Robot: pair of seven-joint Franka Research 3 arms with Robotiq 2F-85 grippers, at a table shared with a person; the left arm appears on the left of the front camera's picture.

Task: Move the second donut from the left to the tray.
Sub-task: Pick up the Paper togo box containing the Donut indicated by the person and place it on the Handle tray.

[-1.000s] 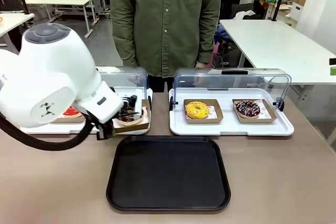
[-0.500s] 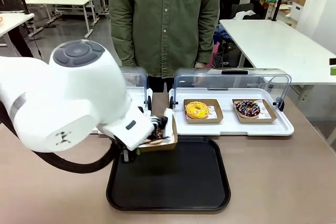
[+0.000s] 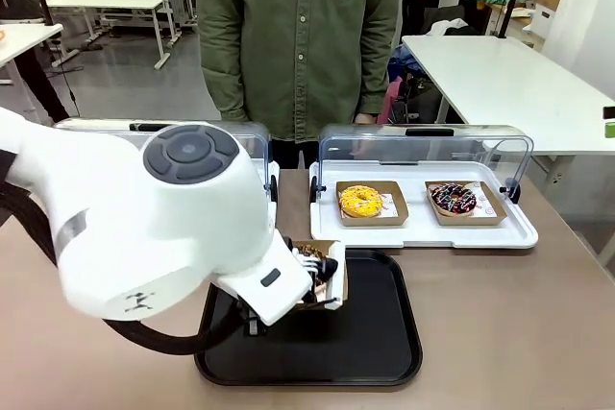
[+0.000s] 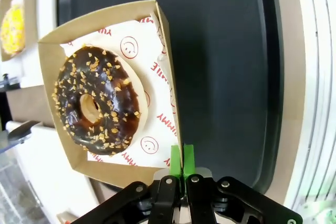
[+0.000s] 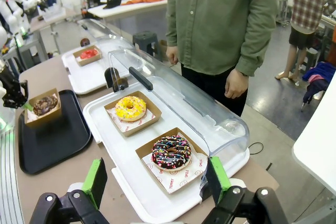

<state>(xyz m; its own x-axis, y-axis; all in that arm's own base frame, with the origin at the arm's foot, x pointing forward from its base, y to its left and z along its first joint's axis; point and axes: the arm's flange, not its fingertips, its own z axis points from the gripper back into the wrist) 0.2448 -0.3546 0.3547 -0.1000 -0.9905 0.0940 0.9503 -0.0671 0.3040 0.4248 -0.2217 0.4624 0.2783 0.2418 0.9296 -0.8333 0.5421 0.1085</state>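
Left gripper (image 4: 182,167) jaws pinch chocolate donut (image 4: 97,100) holder edge above tray (image 4: 220,66).

Most of the tray (image 3: 375,333) is bare and can be reached from above. Its left side is covered by the big left arm (image 3: 163,228). Behind it, the white display tray (image 3: 423,232) is walled by a clear lid (image 3: 423,146).

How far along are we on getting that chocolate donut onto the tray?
Done: the donut is out of its display tray, with its holder. In hand: the left tool is shut on the holder's wall and carries it over the black tray; the right wrist view shows it above the tray, not resting. Left: lower it, open the tool and pull back. The right tool is open, away from the job.
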